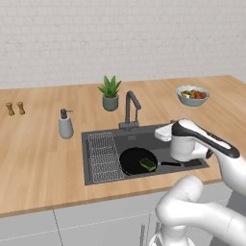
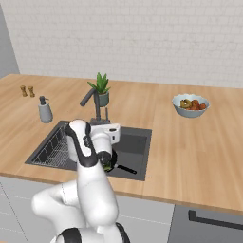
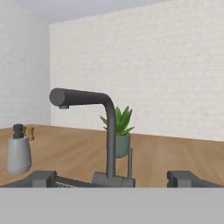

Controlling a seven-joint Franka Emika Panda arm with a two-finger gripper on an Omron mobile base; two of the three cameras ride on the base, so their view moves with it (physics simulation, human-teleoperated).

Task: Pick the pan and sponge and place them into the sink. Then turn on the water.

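Gripper [image 3: 112,178] jaws wide, level with faucet [image 3: 105,131] base, open air between. Plant [image 3: 119,131] just behind faucet, soap bottle [image 3: 19,152] well left. Sink [image 1: 144,132] floor crowded: pan [image 1: 137,161], sponge [image 1: 148,164], rack [image 1: 103,156].

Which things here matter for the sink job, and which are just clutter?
Job:
pan in the sink
sponge on the pan
faucet, facing the open gripper

Clutter:
potted plant
soap dispenser
bowl of food
two small shakers
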